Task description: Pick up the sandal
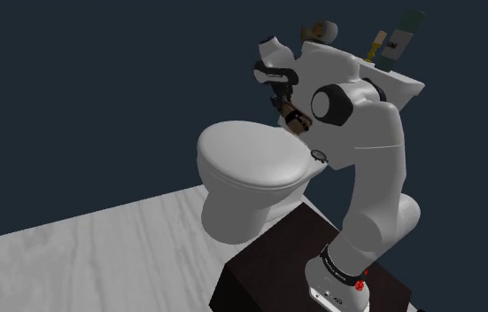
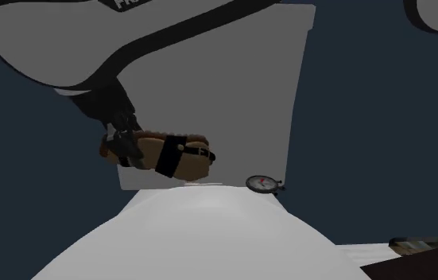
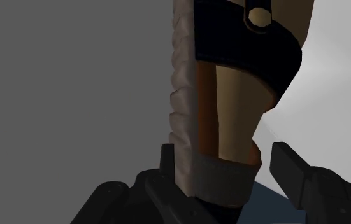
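Plainly, the sandal [image 2: 179, 157] has its heel end between the open fingers of the gripper [image 2: 123, 149], and rests behind the toilet lid [image 2: 209, 239], by the tank.

You have a white toilet [image 1: 251, 173] mid-frame in the shoulder view. Pale streaked floor [image 1: 82, 257] lies lower left, with dark blue wall [image 1: 73, 89] above.

My arm [image 1: 370, 142] is arching up and folding forward at the elbow, the wrist angling downward; I have the sandal [image 2: 173, 155] between the gripper [image 1: 284, 106]'s open black fingers [image 3: 295, 172]
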